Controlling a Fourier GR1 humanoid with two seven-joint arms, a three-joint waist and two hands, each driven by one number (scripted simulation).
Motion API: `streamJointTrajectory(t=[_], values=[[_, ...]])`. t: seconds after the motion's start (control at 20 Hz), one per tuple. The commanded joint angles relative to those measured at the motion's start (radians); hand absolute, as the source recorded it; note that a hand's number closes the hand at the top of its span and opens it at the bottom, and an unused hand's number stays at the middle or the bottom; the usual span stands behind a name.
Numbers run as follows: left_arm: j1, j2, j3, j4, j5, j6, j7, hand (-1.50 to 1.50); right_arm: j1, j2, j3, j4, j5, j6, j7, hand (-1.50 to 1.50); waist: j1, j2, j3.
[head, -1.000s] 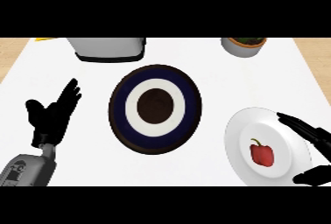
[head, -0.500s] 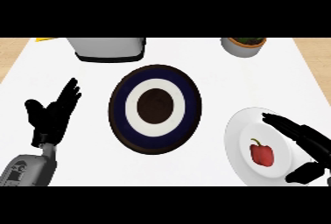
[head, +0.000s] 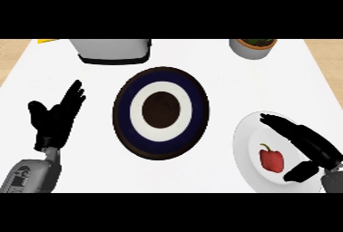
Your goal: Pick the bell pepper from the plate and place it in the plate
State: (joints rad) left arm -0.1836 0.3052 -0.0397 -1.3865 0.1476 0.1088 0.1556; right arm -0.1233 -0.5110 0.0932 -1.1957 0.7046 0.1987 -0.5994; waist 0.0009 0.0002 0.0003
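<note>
A kitchen: a white counter bearing plates, a potted plant and a grey appliance.

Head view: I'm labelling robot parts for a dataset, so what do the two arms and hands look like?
Both hands are matte black, with slim fingers and a thumb: the left hand and the right hand. Each sits on a grey forearm; the left forearm is rounded and glossy, with small dark marks near the wrist. Only a sliver of the right forearm shows. No cables are visible.

counter: white top, fills most of view | floor: tan wood, showing past counter's L & R far corners
</note>
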Motion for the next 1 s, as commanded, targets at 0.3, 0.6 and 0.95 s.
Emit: streamJointTrajectory(t=[0.3,0.6,0.95], values=[[-0.033,-0.042,0.041,0.078,-0.044,-0.035,-0.02,0.0,-0.027,0.017,0.031,0.079,0.14,-0.009,-0.051,-1.5,-0.003,0.001,0.0],[0.052,-0.018,0.069,-0.04,-0.019,-0.078,-0.012,0.0,-0.026,0.067,0.069,0.045,0.178,-0.025,-0.091,1.5,0.001,-0.001,0.0],[0.012,-0.017,0.082,-0.016,-0.027,-0.078,0.016,0.0,-0.002,0.103,0.037,0.051,0.167,-0.053,-0.108,1.5,-0.003,0.0,0.0]])
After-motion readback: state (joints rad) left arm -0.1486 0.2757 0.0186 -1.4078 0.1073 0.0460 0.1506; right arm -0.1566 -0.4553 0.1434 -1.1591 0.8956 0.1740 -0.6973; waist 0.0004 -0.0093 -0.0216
